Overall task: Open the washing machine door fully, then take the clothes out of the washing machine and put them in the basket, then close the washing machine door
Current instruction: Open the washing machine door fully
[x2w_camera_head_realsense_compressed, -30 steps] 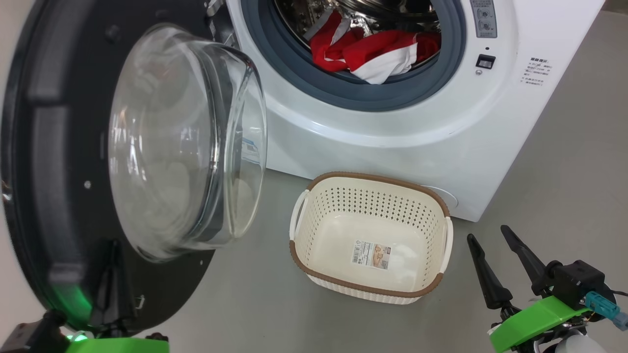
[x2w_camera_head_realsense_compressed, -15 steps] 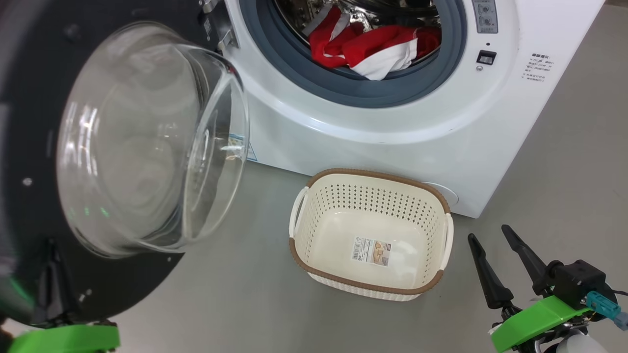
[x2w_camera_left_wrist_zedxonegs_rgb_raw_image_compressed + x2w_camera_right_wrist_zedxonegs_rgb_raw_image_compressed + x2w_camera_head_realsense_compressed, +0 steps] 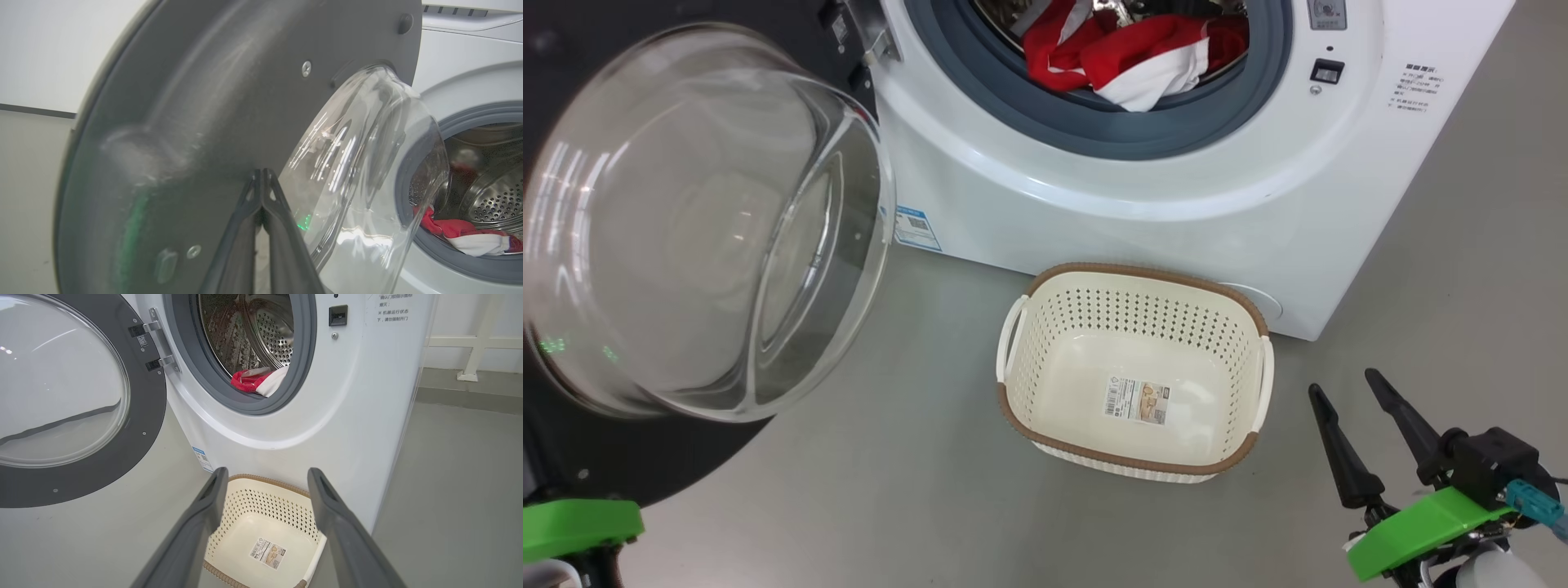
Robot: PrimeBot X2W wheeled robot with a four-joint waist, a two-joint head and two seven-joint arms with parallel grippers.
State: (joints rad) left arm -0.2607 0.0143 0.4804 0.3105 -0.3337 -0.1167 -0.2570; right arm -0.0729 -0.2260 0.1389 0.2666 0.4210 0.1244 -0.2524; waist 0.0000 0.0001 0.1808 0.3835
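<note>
We find the round black-rimmed glass washing machine door (image 3: 703, 229) swung wider, left gripper (image 3: 262, 179) closed tip-to-tip against it; right gripper (image 3: 1342, 384) spread; red-and-white fabric clothes (image 3: 1135, 57) await in the steel drum (image 3: 269, 335); cream perforated plastic basket (image 3: 1143, 271) empty below

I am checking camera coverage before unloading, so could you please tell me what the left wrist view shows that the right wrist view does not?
The left wrist view adds the left pincer, shut, its tips near the grey inner face of the door. The right wrist view adds the right pincer, open, with the empty basket seen between its fingers, plus the door hinge. Shared: the open door, the steel drum and the red and white clothes lying at its front.
</note>
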